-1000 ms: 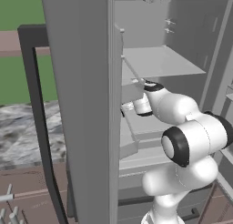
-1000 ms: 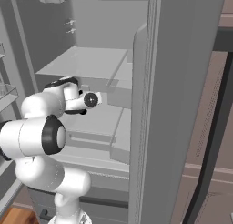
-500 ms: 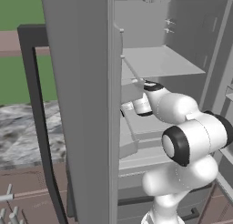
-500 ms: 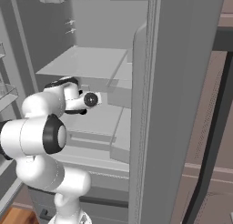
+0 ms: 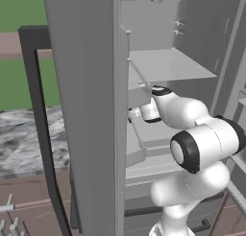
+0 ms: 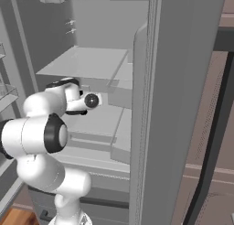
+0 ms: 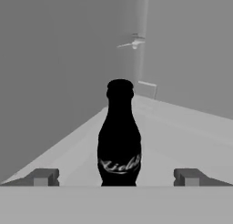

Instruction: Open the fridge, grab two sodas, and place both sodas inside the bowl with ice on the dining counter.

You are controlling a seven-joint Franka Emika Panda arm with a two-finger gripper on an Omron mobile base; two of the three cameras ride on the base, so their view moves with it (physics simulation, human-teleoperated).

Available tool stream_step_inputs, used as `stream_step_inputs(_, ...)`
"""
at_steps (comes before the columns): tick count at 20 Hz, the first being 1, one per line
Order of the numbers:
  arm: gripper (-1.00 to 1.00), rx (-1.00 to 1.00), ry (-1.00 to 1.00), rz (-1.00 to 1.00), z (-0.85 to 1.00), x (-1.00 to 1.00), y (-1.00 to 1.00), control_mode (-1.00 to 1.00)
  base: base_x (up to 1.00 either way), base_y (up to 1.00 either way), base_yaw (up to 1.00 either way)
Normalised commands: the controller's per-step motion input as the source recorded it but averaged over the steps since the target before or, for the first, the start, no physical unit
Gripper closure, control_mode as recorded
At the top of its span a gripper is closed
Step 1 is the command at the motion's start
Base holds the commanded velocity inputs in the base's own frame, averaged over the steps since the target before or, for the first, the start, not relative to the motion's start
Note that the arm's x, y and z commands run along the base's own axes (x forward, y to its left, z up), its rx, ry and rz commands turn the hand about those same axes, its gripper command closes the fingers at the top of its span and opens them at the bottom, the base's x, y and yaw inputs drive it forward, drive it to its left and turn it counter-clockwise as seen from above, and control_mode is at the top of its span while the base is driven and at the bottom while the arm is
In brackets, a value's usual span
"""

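Observation:
The fridge [image 5: 81,110] stands with both doors swung wide, and my arm reaches into it under a grey glass shelf [image 5: 168,67]. One soda [image 7: 119,136], a slim black bottle with white lettering, stands upright on the lower shelf [image 7: 182,127]. It is right ahead of my gripper [image 7: 118,177], centred in the gap. The gripper is open: one fingertip [image 7: 43,176] lies well to the left of the bottle and the other well to the right, neither touching it. In the right base view the hand [image 6: 84,100] sits just below the shelf [image 6: 87,61], beside the right door [image 6: 183,82].
The open left door's edge [image 5: 117,134] hides part of my hand. A dark vertical handle [image 5: 41,124] runs down that door and another [image 6: 215,141] down the right one. Door bins [image 6: 5,96] hang to the arm's left. A marbled worktop [image 5: 19,139] lies beyond.

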Motion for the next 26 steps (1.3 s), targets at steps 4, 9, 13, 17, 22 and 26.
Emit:
stream_step_inputs(4,-1.0,0.0,-0.05,0.03,-0.45,0.0,0.0,-1.0,0.0,0.0,0.0)
stream_step_inputs(9,-1.0,0.0,-0.05,0.03,-0.38,0.0,0.0,-1.0,0.0,0.0,0.0)
stream_step_inputs(13,-1.0,0.01,-0.1,0.05,-0.3,0.0,0.0,-1.0,0.0,0.0,0.0)
stream_step_inputs(17,-1.0,0.02,-0.15,0.03,0.0,0.0,0.0,-1.0,0.0,0.0,0.0)
stream_step_inputs(22,-1.0,0.0,-0.09,0.0,0.0,0.0,0.0,-1.0,0.0,0.0,0.0)
stream_step_inputs(26,-1.0,0.0,-0.03,0.0,0.0,0.0,0.0,-1.0,0.0,0.0,0.0)
